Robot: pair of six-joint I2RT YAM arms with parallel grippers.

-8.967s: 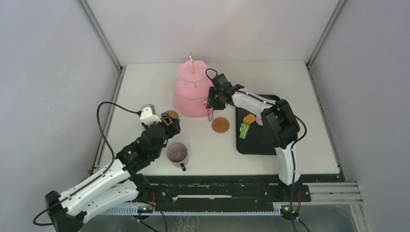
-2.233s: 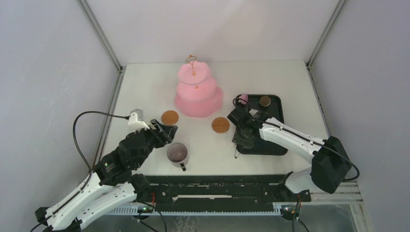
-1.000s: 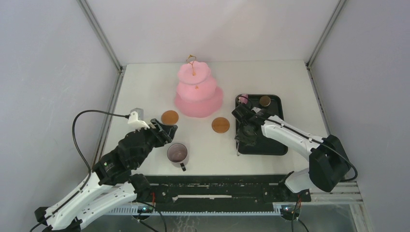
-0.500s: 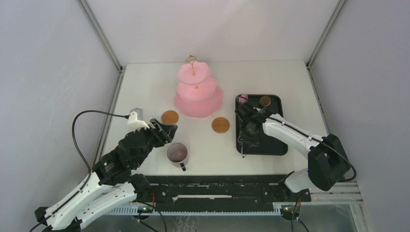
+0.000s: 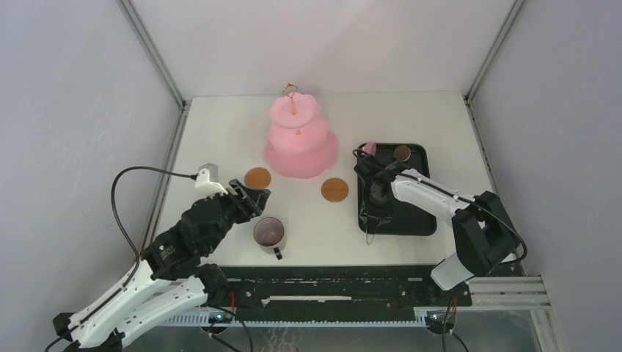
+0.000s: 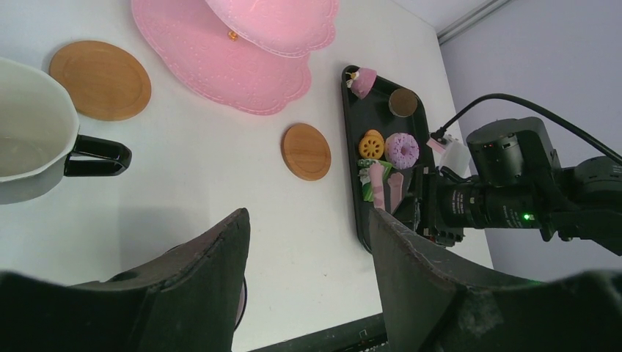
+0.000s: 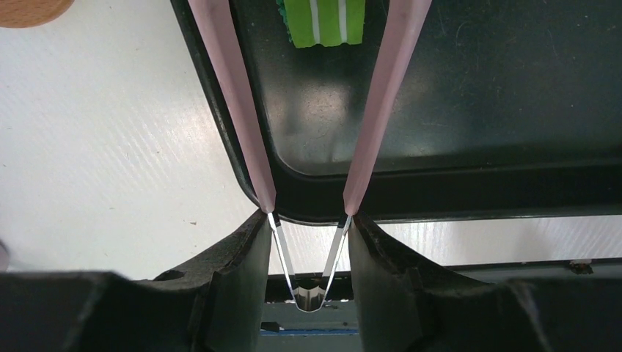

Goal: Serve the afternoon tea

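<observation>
The pink three-tier cake stand point(image 5: 297, 139) point(image 6: 242, 59) stands at the back centre, with two brown coasters point(image 5: 257, 177) point(image 5: 334, 189) in front of it. A mug point(image 5: 269, 233) sits just right of my left gripper point(image 5: 249, 198) point(image 6: 308, 220), which is open and empty. Another mug point(image 6: 29, 139) with a dark handle shows at the left edge of the left wrist view. Toy pastries point(image 6: 387, 148) lie on the black tray point(image 5: 414, 220) point(image 7: 477, 110). My right gripper point(image 5: 378, 196) point(image 7: 308, 224) is shut on the pink-armed tongs point(image 7: 381, 110), whose arms straddle a green pastry point(image 7: 320, 22).
The tray's near rim point(image 7: 411, 202) runs under the tongs. Metal frame posts rise at the table's back corners. A black rail point(image 5: 330, 286) runs along the near edge between the arm bases.
My right gripper has shifted the tongs to the right and toward the near edge, to the tray's near rim, and its elbow has swung in. The left arm has risen and shifted a little.
</observation>
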